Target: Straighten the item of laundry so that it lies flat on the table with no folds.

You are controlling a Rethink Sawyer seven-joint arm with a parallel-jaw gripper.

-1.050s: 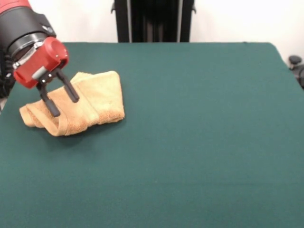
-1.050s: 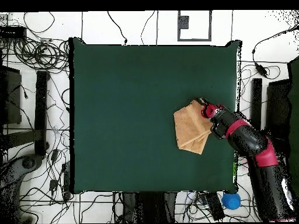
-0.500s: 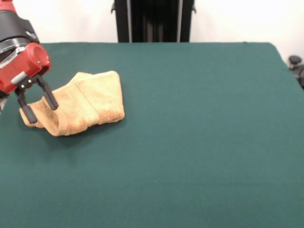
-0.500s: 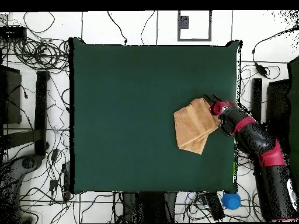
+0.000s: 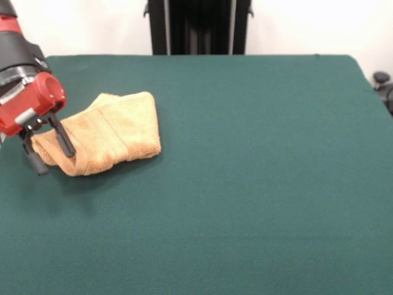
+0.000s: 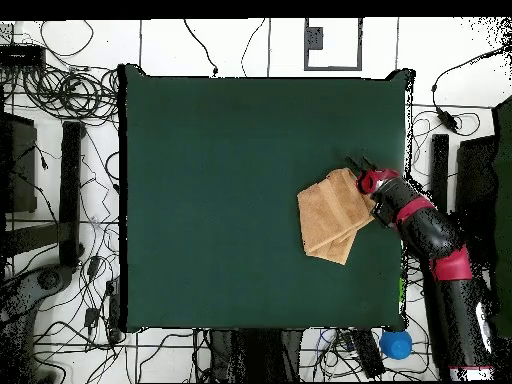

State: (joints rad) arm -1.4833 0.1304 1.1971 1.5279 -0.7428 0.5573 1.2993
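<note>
One folded towel lies bunched on the counter; the hand stands spread at its corner, apparently gripping nothing.

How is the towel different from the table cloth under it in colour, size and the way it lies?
The towel is golden tan; the table cover is dark green. The towel is small and sits near one edge, beside the open gripper; the table is far larger. The towel lies folded over itself in layers, while the table cover lies flat and smooth. Both are soft cloth surfaces.
</note>
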